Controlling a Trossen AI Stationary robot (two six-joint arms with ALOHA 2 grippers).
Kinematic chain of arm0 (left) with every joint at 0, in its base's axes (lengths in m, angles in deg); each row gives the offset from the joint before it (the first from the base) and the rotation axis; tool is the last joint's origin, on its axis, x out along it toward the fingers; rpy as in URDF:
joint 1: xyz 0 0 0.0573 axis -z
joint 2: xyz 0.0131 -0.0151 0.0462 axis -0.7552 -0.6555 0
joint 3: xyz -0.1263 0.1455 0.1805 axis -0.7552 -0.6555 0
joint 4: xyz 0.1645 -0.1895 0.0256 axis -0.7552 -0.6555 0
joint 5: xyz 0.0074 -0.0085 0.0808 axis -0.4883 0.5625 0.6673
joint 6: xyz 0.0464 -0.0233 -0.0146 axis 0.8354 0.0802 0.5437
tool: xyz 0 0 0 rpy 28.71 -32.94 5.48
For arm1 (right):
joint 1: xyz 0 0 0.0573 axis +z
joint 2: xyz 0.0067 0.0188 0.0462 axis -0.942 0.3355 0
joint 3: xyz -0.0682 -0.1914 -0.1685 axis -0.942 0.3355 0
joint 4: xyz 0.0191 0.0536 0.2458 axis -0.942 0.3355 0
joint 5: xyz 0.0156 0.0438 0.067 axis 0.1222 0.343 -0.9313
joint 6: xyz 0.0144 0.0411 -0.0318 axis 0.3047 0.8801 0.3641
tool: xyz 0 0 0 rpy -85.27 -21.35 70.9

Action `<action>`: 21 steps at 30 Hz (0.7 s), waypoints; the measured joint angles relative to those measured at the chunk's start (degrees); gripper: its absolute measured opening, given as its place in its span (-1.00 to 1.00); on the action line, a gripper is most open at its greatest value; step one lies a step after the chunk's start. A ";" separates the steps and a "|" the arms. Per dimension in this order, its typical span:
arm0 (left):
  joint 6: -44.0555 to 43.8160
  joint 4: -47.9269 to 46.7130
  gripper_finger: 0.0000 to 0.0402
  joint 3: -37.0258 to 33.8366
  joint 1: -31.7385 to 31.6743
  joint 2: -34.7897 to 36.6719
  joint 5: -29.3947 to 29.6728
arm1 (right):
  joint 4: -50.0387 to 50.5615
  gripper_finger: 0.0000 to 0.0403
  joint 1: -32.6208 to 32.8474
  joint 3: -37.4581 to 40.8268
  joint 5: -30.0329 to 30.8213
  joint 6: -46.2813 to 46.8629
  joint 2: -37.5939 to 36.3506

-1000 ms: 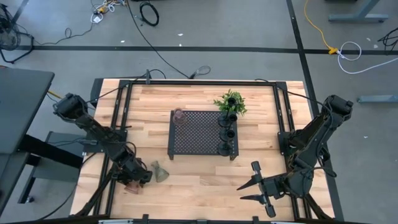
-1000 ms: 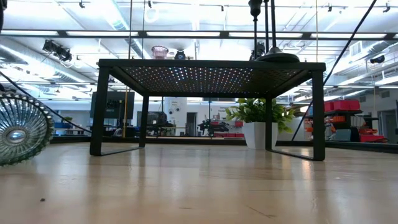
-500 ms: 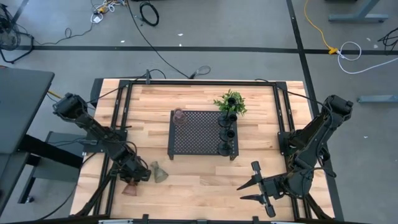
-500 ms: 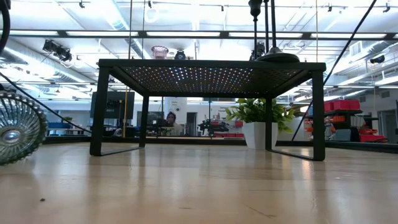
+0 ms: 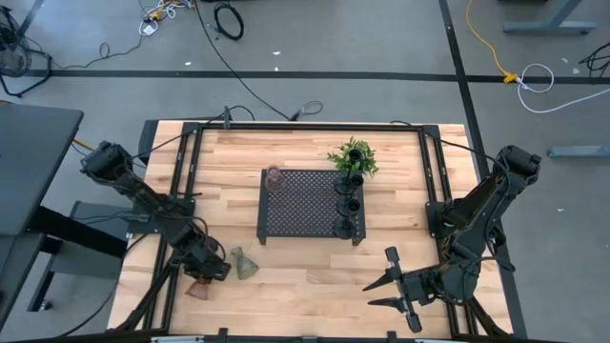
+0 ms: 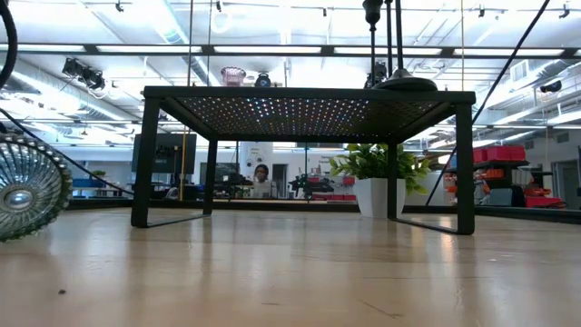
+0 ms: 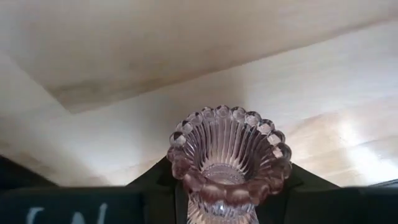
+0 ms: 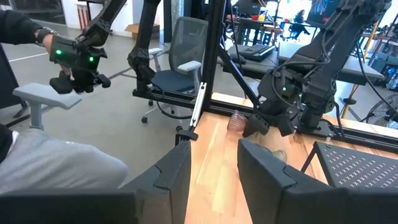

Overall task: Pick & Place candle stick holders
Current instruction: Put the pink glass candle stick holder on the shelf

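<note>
As I read the overhead view from the near edge of the bench point(image 5: 305, 286) outward, my left tool point(image 5: 202, 279) sits at the near-left corner, clamped on the pinkish glass holder point(image 5: 198, 290). My left wrist view confirms the grip: the ribbed, bead-rimmed flare of that holder point(image 7: 229, 155) rises between the dark fingers point(image 7: 155, 196) with bare wood behind it. Just beside the left tool, toward the bench's middle, the greenish glass holder point(image 5: 245, 263) lies on its side on the wood; the table-level view catches its ribbed glass at the picture's edge point(image 6: 27, 186). At the near-right corner my right tool point(image 5: 379, 289) waits above the bench with its fingers spread apart, holding nothing; its own camera looks past those fingers point(image 8: 168, 174) across to the left arm.

Farther back, at mid-bench, stands the black perforated tray point(image 5: 303, 205), raised on legs point(image 6: 309, 98). On its far-left corner sits a third glass holder point(image 5: 274, 177), pinkish-brown in tone. Along the tray's right side three black holders stand in a row, near point(image 5: 345, 227), middle point(image 5: 347, 203) and far point(image 5: 353, 181). Touching the tray's far-right corner is the green leafy plant point(image 5: 353, 157), in a white pot point(image 6: 374, 195). Beyond the bench a seated person point(image 6: 260, 177) shows in the room.
</note>
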 joint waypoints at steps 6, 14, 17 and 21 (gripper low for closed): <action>8.40 -17.14 -0.37 8.38 0.03 3.79 18.41 | 0.00 -0.35 -0.27 0.01 0.02 0.00 0.00; 18.28 -39.43 -0.37 25.68 0.04 6.48 36.46 | 0.45 -0.35 -0.95 0.04 0.02 1.10 0.00; 23.51 -44.32 -0.37 31.07 0.02 6.60 44.72 | 1.15 -0.35 -1.01 0.04 0.04 1.14 0.00; 35.24 -44.24 -0.37 35.40 -0.03 6.58 57.22 | 1.59 -0.35 -1.01 0.07 0.02 1.53 0.02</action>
